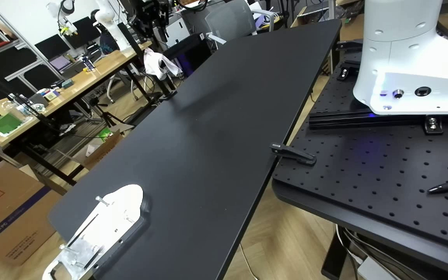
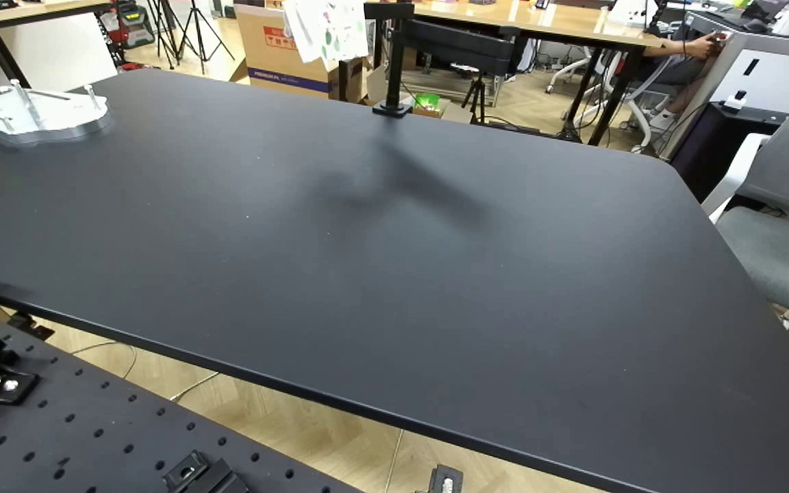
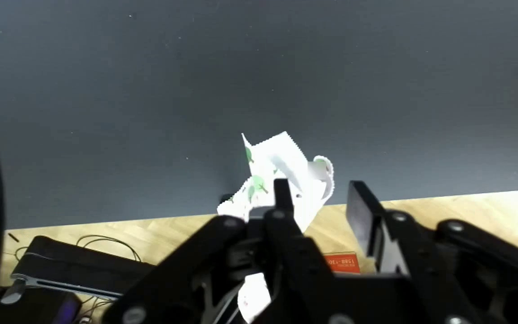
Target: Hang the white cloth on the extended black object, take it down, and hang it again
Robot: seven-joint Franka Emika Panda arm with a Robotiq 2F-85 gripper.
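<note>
Our gripper [image 3: 319,184] stood partly spread, its jaws apart and nothing in their grip, as we saw the leaf-printed white cloth [image 2: 329,34] hanging at the left end of the black bar [image 2: 387,10] above the far edge of the dark table [image 2: 367,294].

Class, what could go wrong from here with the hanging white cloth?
The white cloth hangs by the edge of the black table; if it slips, it may land on the floor.
The tool is open, but one finger overlaps the cloth in the wrist view; pulling back might snag it.
The black post beside the cloth might get bumped.
</note>
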